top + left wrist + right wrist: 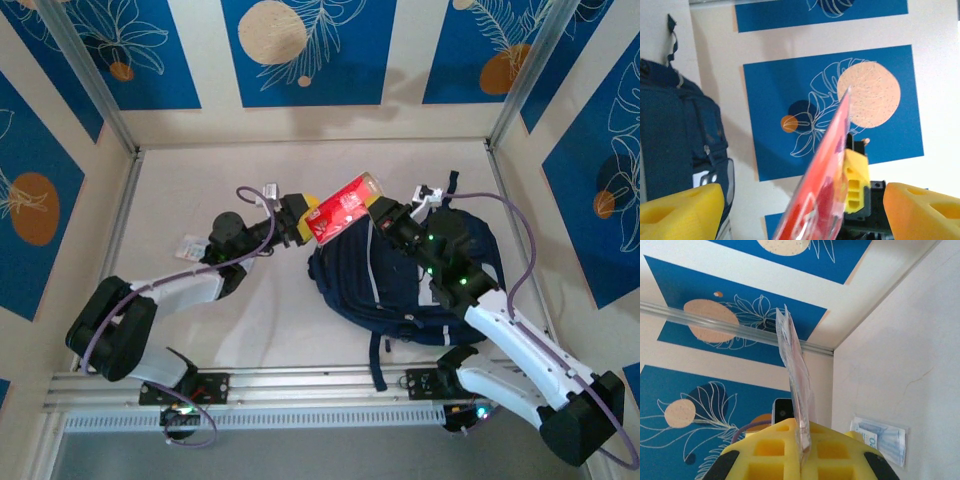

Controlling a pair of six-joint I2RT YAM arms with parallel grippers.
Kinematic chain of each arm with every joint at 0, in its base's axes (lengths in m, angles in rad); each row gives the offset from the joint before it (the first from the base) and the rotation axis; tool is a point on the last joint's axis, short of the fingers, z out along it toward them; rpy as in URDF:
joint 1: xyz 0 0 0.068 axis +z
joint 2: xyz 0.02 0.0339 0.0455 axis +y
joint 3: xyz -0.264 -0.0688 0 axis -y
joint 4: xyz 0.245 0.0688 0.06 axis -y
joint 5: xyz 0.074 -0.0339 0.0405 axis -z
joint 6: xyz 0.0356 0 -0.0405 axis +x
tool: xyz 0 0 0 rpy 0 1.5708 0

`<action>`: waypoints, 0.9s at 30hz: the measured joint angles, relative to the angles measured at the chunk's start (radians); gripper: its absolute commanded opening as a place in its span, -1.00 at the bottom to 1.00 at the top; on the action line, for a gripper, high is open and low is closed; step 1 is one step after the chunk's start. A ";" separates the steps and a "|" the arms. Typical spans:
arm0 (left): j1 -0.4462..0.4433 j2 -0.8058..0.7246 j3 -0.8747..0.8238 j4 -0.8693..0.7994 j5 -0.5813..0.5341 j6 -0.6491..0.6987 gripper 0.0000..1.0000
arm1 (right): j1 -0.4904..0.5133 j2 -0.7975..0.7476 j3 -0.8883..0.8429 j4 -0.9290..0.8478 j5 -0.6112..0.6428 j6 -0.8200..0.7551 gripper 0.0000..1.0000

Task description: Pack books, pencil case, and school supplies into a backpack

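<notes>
Nearest lens, right gripper (802,442) clamped on flat red plastic packet (346,207), we judge for carrying into dark navy fabric backpack (395,295); left gripper (802,212) jaws apart, flanking packet.

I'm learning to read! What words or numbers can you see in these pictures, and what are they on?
Red packet: white print, too blurred to read.
White label on the backpack: too blurred.
Pale packet: print too small.
Nothing can be read for sure.
</notes>
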 measured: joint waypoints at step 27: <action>-0.032 -0.031 0.037 -0.071 -0.035 0.031 -0.27 | 0.072 0.010 -0.032 0.023 0.144 -0.004 -1.00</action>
